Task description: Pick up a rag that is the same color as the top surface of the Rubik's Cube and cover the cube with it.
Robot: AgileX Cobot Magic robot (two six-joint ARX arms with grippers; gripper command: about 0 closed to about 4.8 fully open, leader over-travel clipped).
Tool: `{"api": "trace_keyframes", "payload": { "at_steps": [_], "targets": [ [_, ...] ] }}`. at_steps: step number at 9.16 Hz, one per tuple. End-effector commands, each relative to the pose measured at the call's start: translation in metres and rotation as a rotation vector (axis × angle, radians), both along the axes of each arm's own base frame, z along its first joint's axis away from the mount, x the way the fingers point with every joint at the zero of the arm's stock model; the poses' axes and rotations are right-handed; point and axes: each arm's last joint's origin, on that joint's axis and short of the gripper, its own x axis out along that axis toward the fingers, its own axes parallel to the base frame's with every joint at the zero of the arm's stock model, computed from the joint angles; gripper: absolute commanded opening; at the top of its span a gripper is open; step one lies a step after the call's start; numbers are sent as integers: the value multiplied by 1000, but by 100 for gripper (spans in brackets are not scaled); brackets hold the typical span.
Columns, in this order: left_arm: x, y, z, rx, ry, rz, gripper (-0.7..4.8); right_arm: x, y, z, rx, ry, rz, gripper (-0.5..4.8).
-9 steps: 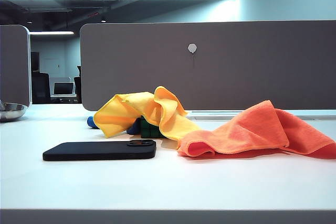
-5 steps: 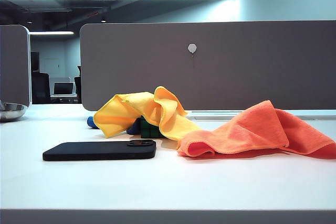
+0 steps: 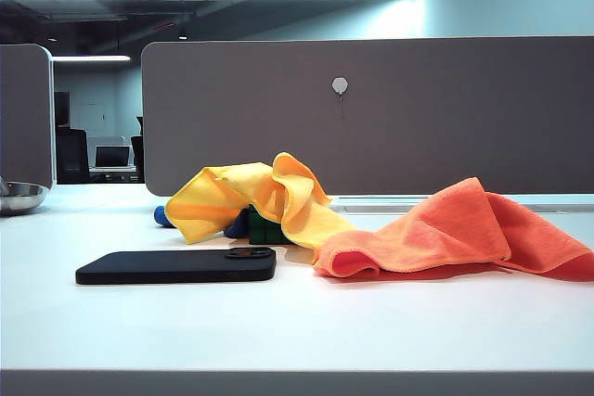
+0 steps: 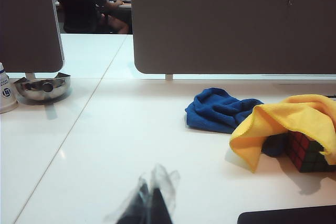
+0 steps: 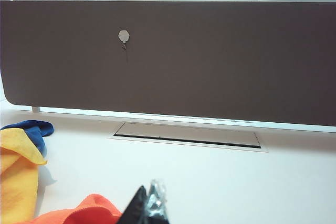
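Observation:
The yellow rag (image 3: 255, 194) lies draped over the Rubik's Cube (image 3: 264, 229) at the middle of the table. Only a dark lower part of the cube shows under it. The left wrist view has the rag (image 4: 286, 121) hanging over the cube (image 4: 307, 153), leaving one side with red and green squares bare. My left gripper (image 4: 151, 192) is shut and empty over bare table, well short of the rag. My right gripper (image 5: 149, 198) is shut and empty beside the orange cloth (image 5: 84, 211), with the rag (image 5: 16, 177) off to one side. Neither arm shows in the exterior view.
A flat black phone (image 3: 176, 266) lies in front of the cube. The big orange cloth (image 3: 455, 229) spreads to the right. A blue cloth (image 4: 218, 109) sits behind the rag. A metal bowl (image 4: 42, 86) stands far left. A grey partition (image 3: 371, 118) closes the back.

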Motion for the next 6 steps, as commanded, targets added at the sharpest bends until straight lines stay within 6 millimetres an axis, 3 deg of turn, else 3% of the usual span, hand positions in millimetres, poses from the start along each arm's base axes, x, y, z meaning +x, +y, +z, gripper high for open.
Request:
{"api": "trace_keyframes", "payload": {
  "at_steps": [1,6],
  "targets": [
    [0,0,2,-13,-14,-5,-6,0,0,0,-3,-12,-2,-1],
    [0,0,2,-22,-13,1,-6,0,-4,-1,26,-4,-123,-1]
  ]
}}
